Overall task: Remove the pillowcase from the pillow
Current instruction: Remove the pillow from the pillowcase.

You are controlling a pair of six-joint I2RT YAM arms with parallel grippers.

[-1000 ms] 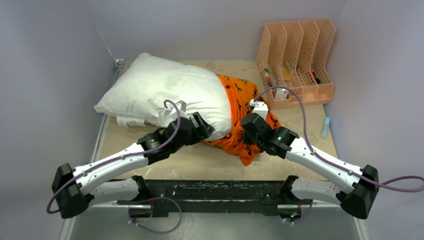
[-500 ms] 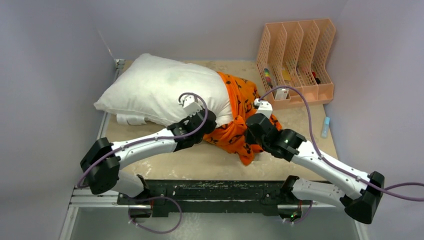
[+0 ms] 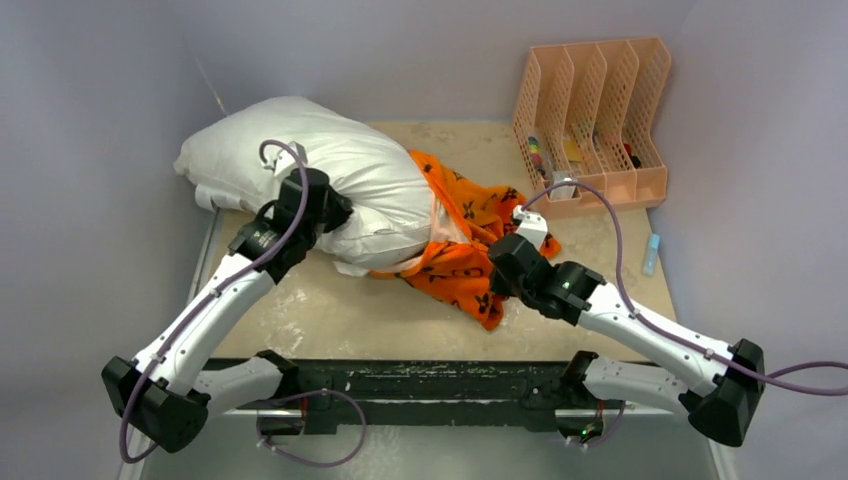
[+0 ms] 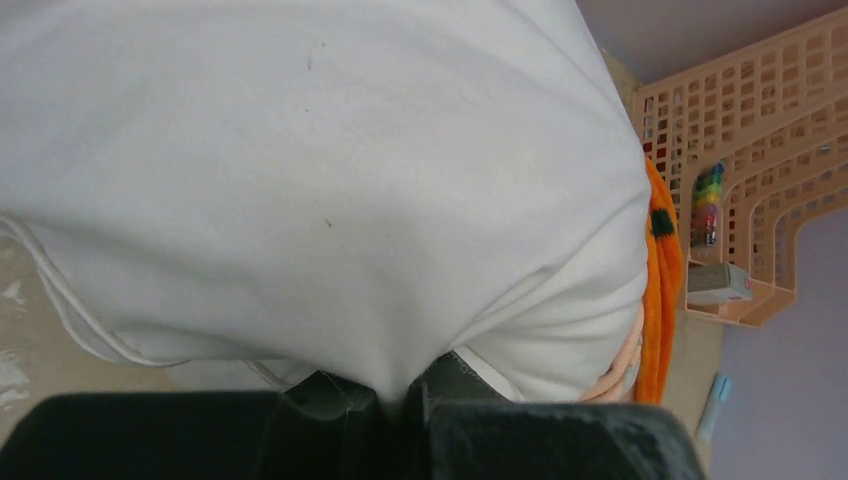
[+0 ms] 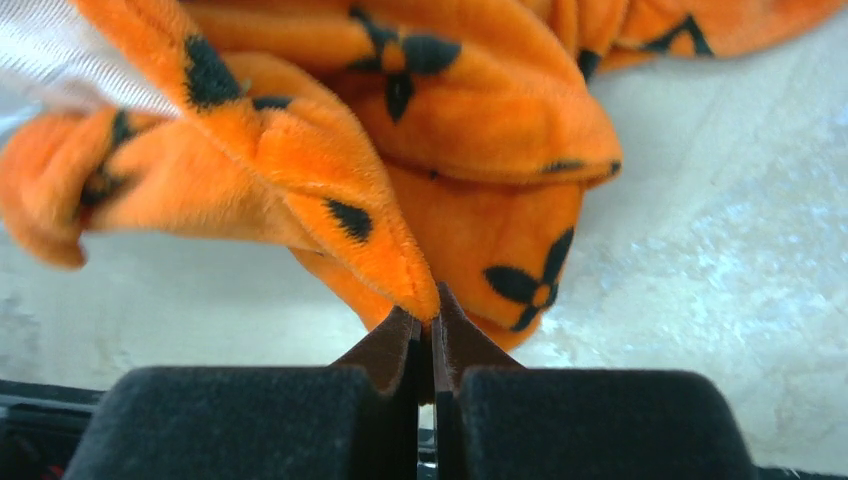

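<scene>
Mostly bared, the pillow [image 3: 340, 170] lies far left on the desk [image 3: 330, 315], only its right end inside the pillowcase [image 3: 460, 275]; left hand [image 4: 405, 392] pinches the pillow, right hand [image 5: 430, 330] clamps the pillowcase's near edge.

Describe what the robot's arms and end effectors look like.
Both arms have white link shells with bulky black joints: the left arm and right arm. A purple cable loops along each. The right arm shows a small green light. The left end effector and right end effector have dark, tapered fingers.
</scene>
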